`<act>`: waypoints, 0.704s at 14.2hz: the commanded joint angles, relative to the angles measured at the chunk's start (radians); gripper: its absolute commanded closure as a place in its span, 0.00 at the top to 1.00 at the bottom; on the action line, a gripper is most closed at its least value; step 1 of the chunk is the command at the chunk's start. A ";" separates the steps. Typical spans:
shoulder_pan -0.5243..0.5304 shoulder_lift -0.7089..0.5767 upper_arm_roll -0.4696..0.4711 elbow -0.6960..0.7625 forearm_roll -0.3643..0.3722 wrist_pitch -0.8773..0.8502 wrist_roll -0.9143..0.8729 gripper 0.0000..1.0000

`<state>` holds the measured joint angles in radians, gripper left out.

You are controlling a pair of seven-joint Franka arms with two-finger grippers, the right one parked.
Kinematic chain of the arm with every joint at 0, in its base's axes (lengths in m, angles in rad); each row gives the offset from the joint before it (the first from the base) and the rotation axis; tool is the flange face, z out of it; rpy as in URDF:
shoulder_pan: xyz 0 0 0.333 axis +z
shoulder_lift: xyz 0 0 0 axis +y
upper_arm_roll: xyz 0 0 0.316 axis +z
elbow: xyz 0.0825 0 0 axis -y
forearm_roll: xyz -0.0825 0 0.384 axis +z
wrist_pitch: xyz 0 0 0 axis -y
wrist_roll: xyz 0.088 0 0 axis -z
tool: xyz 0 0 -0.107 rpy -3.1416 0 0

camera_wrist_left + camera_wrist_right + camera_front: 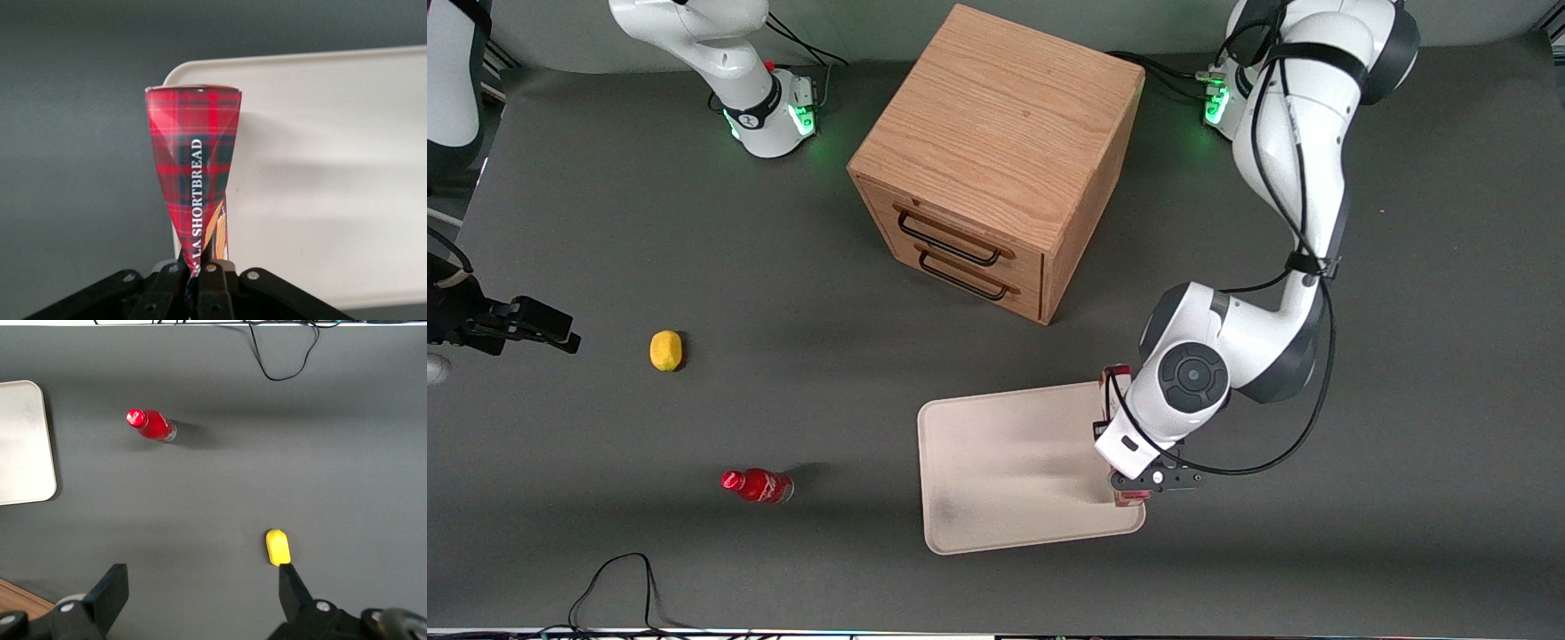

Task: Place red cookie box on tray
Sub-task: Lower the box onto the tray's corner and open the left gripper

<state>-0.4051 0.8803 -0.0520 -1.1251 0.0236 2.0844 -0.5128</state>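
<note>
One bent arm's jaws (199, 283) pinch the red cookie box (195, 170) above the tray (996, 462) edge.

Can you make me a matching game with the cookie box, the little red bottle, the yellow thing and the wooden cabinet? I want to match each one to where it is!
Things:
1. red cookie box
2. red bottle
3. yellow thing
4. wooden cabinet

Places:
A. on the table between the two arm bases, drawers shut
B. pinched in the gripper over the edge of the tray
C. on the table toward the parked arm's end, farther from the front camera than the bottle
D. on the table, nearest the front camera

Pairs: 1-B, 2-D, 3-C, 4-A
</note>
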 commanded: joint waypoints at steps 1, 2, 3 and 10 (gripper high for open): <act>-0.007 -0.009 -0.003 -0.039 0.016 0.055 -0.049 0.00; -0.008 -0.001 -0.003 -0.039 0.018 0.057 -0.049 0.00; -0.008 0.005 -0.003 -0.039 0.021 0.059 -0.043 0.16; -0.012 -0.072 -0.003 -0.062 0.076 0.117 -0.041 1.00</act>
<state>-0.4170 0.8838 -0.0601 -1.1527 0.0798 2.2158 -0.5287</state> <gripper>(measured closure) 0.269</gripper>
